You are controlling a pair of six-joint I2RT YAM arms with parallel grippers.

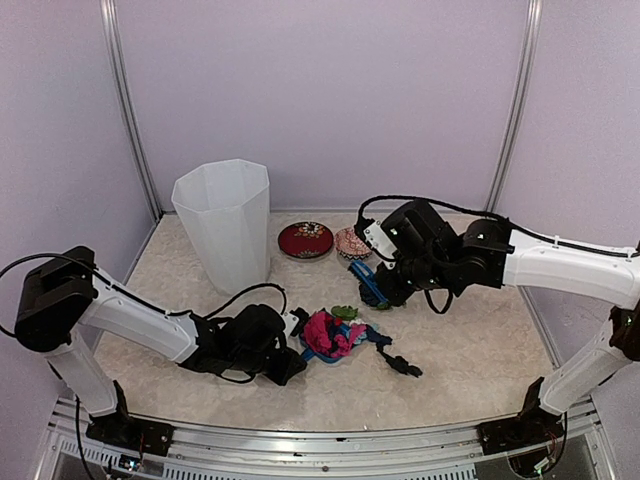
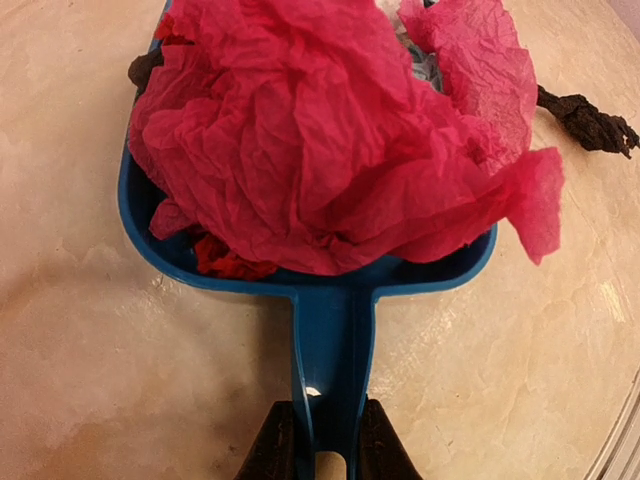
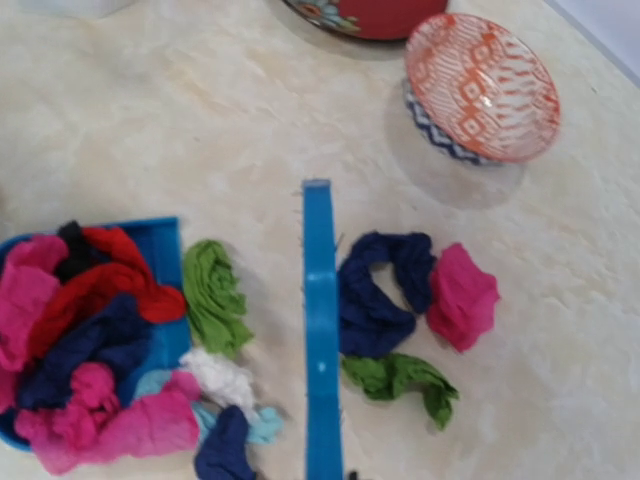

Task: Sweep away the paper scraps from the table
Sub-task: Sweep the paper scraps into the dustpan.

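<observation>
Beginning with the tabletop (image 1: 470, 360): beige and mottled, carrying everything below.

Next, the white bin (image 1: 225, 225): upright at the back left, well apart from the pile. Probably parked there as the place to tip a full load.

Then the left end effector (image 2: 327, 445): closed nearly all the way, with a finger either side of the dustpan (image 2: 335, 330) handle. Gripped at the handle's far end, it seems, to keep the pan flat on the surface with its mouth facing the loose pieces.

Then the right end effector (image 1: 392, 290): clamped fully shut on the brush (image 3: 318, 330). Held out past the pan's open edge, presumably so a stroke drags stragglers toward it.

Behind these, a red (image 1: 305, 240) plate and an orange-patterned (image 3: 482, 88) bowl, set back and clear of the sweeping path.

Last, the paper scraps (image 2: 330, 130):
- In the pan: heaped high in pink, red and navy, spilling over the rim.
- On the brush's far side: navy (image 3: 375, 290), pink (image 3: 462, 295) and green (image 3: 400, 378) wads.
- Just beside the pan mouth: green (image 3: 212, 295) and white (image 3: 218, 372) ones.
- Farther off to the pan's right: a black twist (image 1: 400, 362), lying alone.

Judged roughly halfway done.
</observation>
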